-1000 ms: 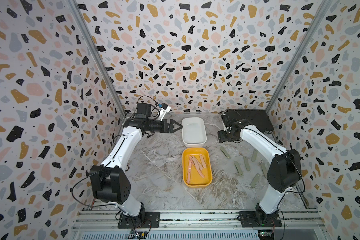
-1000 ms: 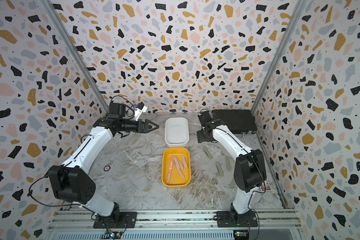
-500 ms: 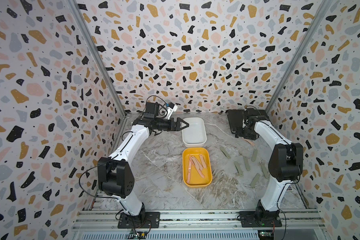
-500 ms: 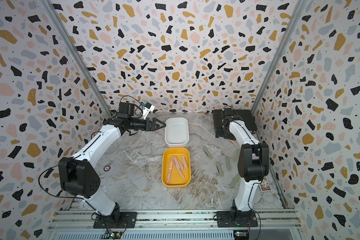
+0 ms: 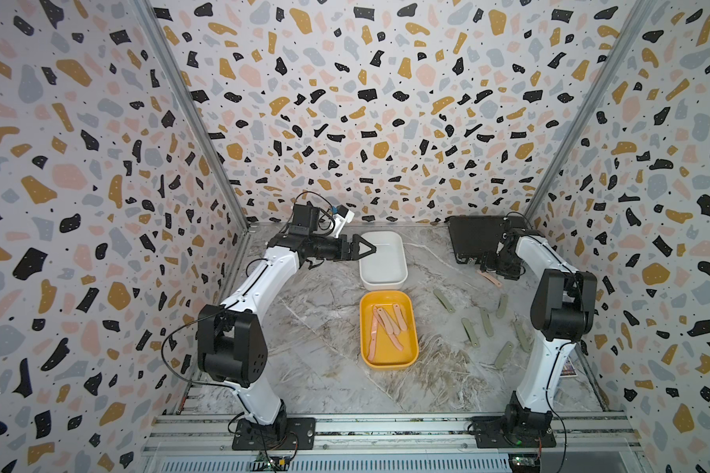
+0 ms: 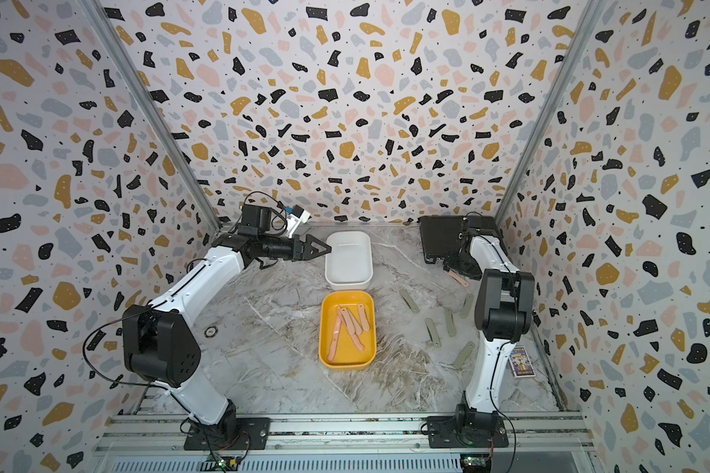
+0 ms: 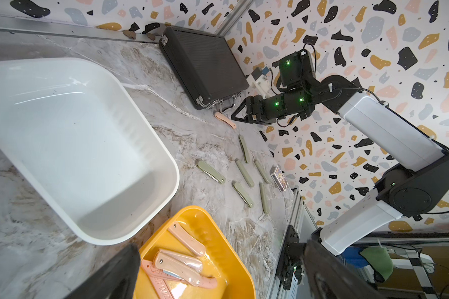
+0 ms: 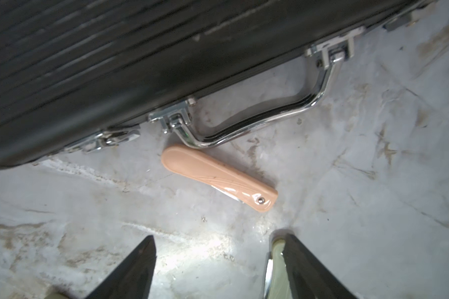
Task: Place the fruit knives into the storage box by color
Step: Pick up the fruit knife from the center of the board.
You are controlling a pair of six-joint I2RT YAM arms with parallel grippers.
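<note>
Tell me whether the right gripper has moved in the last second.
Yes. The right gripper has swung away from the white box toward the black case, and now hangs open near the pink knife by its handle.

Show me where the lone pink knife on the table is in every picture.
Top view: pink knife, at the black case's near edge.
Top view: same place.
Left wrist: by the case's front edge.
Right wrist: next to the case's handle, knife at.
Shared landmark: the black case.
</note>
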